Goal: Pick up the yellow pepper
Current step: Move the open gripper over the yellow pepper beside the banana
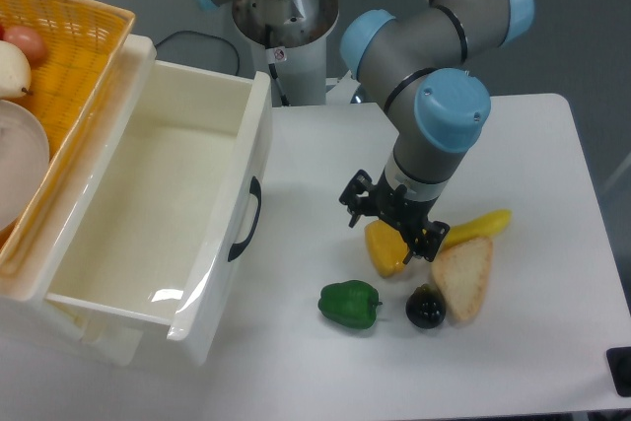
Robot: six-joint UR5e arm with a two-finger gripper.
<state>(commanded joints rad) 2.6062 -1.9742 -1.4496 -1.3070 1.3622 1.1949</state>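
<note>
The yellow pepper (385, 251) is a small glossy yellow-orange lobed pepper. It lies on the white table, right of centre. My gripper (392, 227) hangs straight over it, partly covering its top. The jaws are spread, with one black finger (354, 206) left of the pepper and the other near its right side. I see no squeeze on the pepper, which seems to rest on the table.
A green pepper (350, 304) lies just in front and to the left. A dark round fruit (426, 308), a slice of bread (463, 276) and a yellow banana (479, 226) crowd the pepper's right side. An open white drawer (251, 160) and a wicker basket (79, 46) are at left.
</note>
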